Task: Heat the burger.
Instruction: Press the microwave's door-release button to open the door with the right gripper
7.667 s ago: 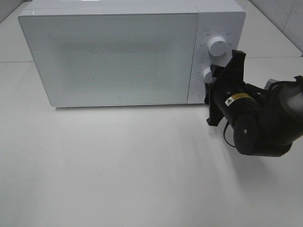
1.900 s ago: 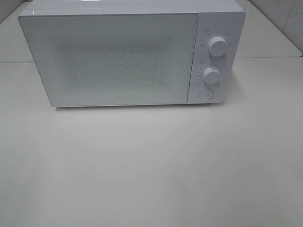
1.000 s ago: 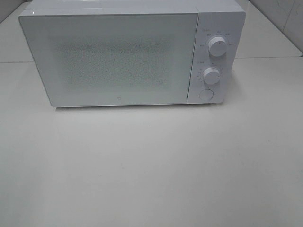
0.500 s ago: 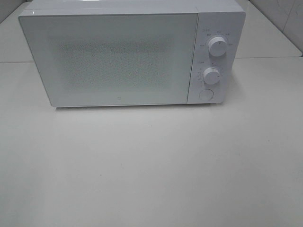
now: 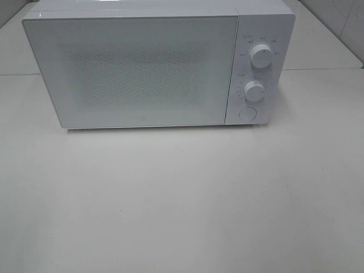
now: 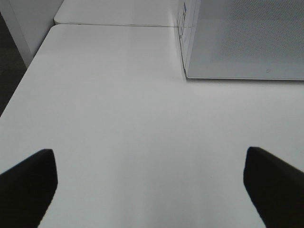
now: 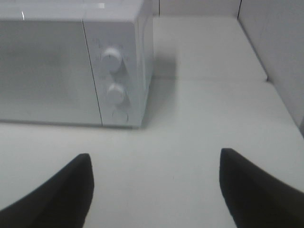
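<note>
Hovering low over the white table point(image 6: 118, 109) with the left gripper point(image 6: 148, 159), angled forward and slightly downward. Keeping both dark fingers point(image 6: 28, 185) spread wide, clamped on nothing, with only bare tabletop between them. Facing, well ahead of those fingers and to the robot's right of them, the near corner of a white microwave point(image 6: 194, 47) standing on the table, its speckled door point(image 6: 256, 38) shut.

Hovering in a like pose with the right gripper point(image 7: 154, 156), tilted forward over the same table. Holding its fingers point(image 7: 61, 190) parted, gripping nothing, with bare tabletop between them. Facing, well beyond the fingertips and to the robot's left of them, the microwave's control end: upper dial point(image 7: 111, 58) directly over lower dial point(image 7: 115, 93), round button point(image 7: 120, 115) just beneath. Flanked on the robot's right by a pale wall point(image 7: 278, 57), apart from the fingers.

Looking down from the high camera onto the microwave alone, upright at the far side of the table, door closed flush against the control strip. Showing nothing of the chamber behind the frosted, dotted panel, so unable to tell what sits inside. Finding the burger in none of the views; cannot place it from here.
</note>
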Controlling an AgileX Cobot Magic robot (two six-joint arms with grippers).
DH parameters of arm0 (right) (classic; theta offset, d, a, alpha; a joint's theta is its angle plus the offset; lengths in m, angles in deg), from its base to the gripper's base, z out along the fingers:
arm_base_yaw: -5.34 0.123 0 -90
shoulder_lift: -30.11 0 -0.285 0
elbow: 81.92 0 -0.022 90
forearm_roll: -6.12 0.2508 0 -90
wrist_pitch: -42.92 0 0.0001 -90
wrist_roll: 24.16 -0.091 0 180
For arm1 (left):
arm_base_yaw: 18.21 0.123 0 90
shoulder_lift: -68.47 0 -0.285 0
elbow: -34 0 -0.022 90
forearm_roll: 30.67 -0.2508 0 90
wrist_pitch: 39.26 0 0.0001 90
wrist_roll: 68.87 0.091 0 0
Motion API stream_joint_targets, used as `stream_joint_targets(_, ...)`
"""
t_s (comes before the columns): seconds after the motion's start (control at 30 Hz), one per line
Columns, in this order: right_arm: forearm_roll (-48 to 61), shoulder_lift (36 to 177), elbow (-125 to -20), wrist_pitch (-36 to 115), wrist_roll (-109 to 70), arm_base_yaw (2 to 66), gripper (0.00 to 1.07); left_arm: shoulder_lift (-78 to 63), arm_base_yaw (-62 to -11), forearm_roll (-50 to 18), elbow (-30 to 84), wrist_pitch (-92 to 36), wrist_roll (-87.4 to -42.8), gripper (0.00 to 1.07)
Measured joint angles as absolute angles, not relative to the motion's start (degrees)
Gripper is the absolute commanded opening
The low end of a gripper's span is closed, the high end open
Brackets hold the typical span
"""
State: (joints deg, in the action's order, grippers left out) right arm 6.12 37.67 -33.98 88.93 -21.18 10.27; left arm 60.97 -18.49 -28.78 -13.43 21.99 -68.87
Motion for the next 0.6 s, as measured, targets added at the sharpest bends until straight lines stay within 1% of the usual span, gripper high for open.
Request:
stream_joint_targets(0.07,6.12,37.73,-33.69,81.31,-21.18,10.27,0.61,60.97,-18.49,-28.78,-13.43,21.99,-68.87,1.01)
stream_joint_targets(0.1,6.12,37.73,-33.69,81.31,-21.18,10.27,0.61,60.97,-18.49,-28.78,-13.43,21.99,-68.87,1.01)
stream_joint_targets(0.13,6.12,38.42,-32.66,75.92,-21.18,10.27,0.51,60.97,-18.49,-28.78,-13.43,21.99,-68.87,1.01)
stream_joint_targets(0.17,6.12,39.1,-31.86,73.46,-21.18,10.27,0.46,60.97,-18.49,-28.78,-13.43,21.99,-68.87,1.01)
stream_joint_targets(0.2,6.12,39.1,-31.86,73.46,-21.18,10.27,0.46,60.97,-18.49,-28.78,-13.43,21.99,-68.87,1.01)
stream_joint_targets(0.27,6.12,42.66,-27.97,65.38,-21.18,10.27,0.21,60.97,-18.49,-28.78,-13.43,21.99,-68.87,1.01)
stream_joint_targets(0.3,6.12,42.66,-27.97,65.38,-21.18,10.27,0.21,60.97,-18.49,-28.78,-13.43,21.99,-68.87,1.01)
stream_joint_targets(0.37,6.4,45.52,-24.93,59.19,-21.18,10.27,0.07,60.97,-18.49,-28.78,-13.43,21.99,-68.87,1.01)
stream_joint_targets(0.4,6.4,45.52,-24.93,59.19,-21.18,10.27,0.07,60.97,-18.49,-28.78,-13.43,21.99,-68.87,1.01)
stream_joint_targets(0.43,6.52,46.61,-23.95,56.9,-21.18,10.27,0.0,60.97,-18.49,-28.78,-13.43,21.99,-68.87,1.01)
stream_joint_targets(0.47,6.52,48.84,-22.29,52.54,-21.18,10.27,0.0,60.97,-18.49,-28.78,-13.43,21.99,-68.87,1.01)
stream_joint_targets(0.5,6.52,48.84,-22.29,52.54,-21.18,10.27,0.0,60.97,-18.49,-28.78,-13.43,21.99,-68.87,1.01)
stream_joint_targets(0.57,6.69,52.28,-20.06,46.01,-21.18,10.27,0.0,60.97,-18.49,-28.78,-13.43,21.99,-68.87,1.01)
stream_joint_targets(0.6,6.69,52.28,-20.06,46.01,-21.18,10.27,0.0,60.97,-18.49,-28.78,-13.43,21.99,-68.87,1.01)
